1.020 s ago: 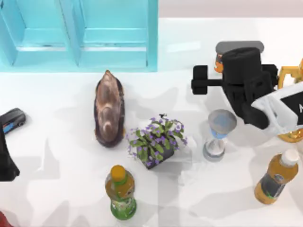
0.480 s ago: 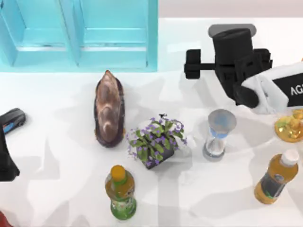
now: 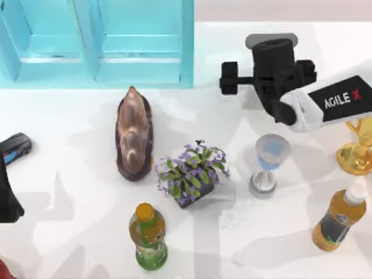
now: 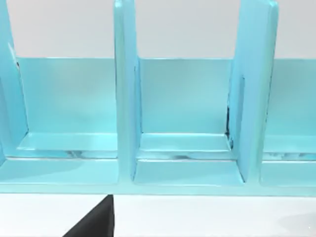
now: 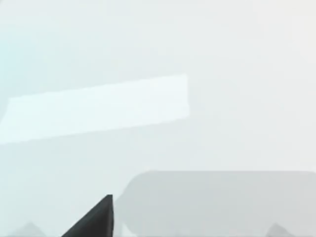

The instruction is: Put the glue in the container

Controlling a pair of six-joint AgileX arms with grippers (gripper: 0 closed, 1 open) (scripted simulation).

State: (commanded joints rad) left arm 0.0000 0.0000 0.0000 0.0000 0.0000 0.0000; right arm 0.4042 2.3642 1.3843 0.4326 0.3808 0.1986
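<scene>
The glue is hidden in these views. The container (image 3: 145, 58) is a turquoise rack with upright dividers along the table's back left; the left wrist view faces its compartments (image 4: 187, 148). My right gripper (image 3: 273, 64) hangs over the back of the table just right of the container, seen from above with its black wrist covering whatever is beneath it. Its wrist view looks at pale table surface with a grey shadow (image 5: 217, 202). My left gripper (image 3: 10, 174) is parked at the table's left edge.
A brown shell-like object (image 3: 133, 133), a purple-flowered plant (image 3: 192, 174) and an hourglass (image 3: 268, 165) stand mid-table. A yellow-capped green drink bottle (image 3: 149, 235) stands at the front. An amber white-capped bottle (image 3: 340, 218) and a gold cup (image 3: 357, 151) are at the right.
My right arm has moved left and toward the table's back, closer to the container. An orange patch seen beside its wrist one second ago is now covered. The left arm is unchanged.
</scene>
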